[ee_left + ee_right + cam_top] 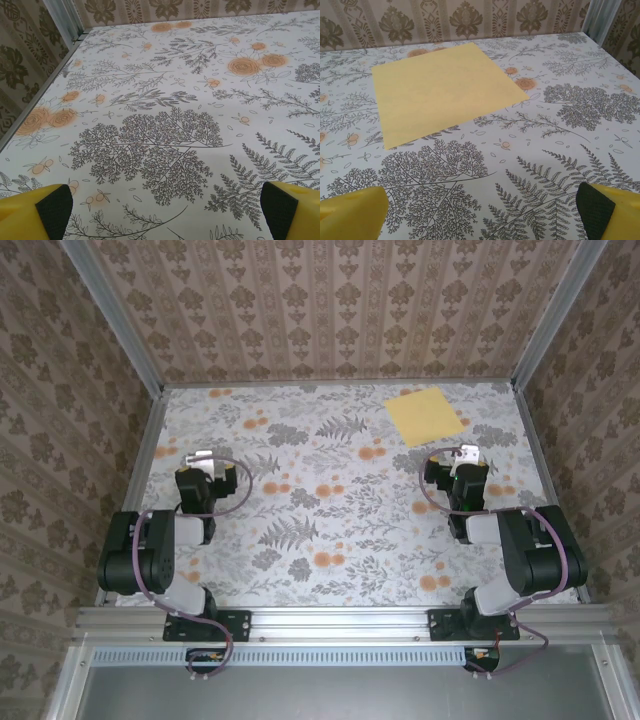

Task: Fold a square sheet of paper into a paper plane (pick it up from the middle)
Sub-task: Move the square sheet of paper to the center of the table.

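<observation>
Enclosure walls (330, 310) carry brown damask wallpaper, and aluminium rails (120, 320) run up the corners. The table (330, 530) has a smooth white cloth printed with grey ferns and orange flower blotches.

The square sheet of paper (445, 90) is thin, matte, plain pale yellow and lies flat with no crease visible. It sits at the table's far right, just ahead of the right end effector (480, 215) and well apart from the left one. Being square it has no long axis. Its edges are turned a little off the table edges, and one corner points toward the right arm.

Right end effector: yellow fingers (350, 215) spread wide apart, nothing between them, not touching the sheet. Left end effector (167, 212): yellow fingers with black textured pads (55, 205), also wide apart, over bare printed cloth on the table's left side.
</observation>
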Action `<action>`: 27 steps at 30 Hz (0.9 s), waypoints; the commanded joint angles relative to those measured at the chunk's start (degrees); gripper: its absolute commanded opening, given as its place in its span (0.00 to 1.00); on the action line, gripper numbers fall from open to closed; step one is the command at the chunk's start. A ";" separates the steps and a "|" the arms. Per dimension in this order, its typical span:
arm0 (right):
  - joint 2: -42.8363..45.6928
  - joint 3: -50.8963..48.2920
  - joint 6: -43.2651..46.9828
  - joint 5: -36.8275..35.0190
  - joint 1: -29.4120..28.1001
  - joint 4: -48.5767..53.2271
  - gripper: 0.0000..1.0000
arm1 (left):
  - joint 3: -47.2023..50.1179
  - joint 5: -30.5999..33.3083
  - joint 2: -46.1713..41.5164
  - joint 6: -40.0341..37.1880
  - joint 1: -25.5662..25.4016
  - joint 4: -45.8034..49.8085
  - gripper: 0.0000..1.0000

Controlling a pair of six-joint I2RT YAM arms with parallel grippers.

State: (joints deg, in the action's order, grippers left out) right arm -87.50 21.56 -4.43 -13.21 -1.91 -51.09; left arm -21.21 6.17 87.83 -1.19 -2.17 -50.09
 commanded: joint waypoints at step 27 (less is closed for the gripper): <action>-0.32 0.00 0.60 0.64 -0.20 -1.83 1.00 | -1.31 -1.51 0.17 -1.23 0.53 -0.47 1.00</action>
State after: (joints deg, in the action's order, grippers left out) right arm -87.50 21.56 -4.43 -13.21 -1.91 -51.09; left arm -21.21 5.56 87.83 -1.34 -2.15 -50.04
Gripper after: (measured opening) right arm 0.999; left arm 0.999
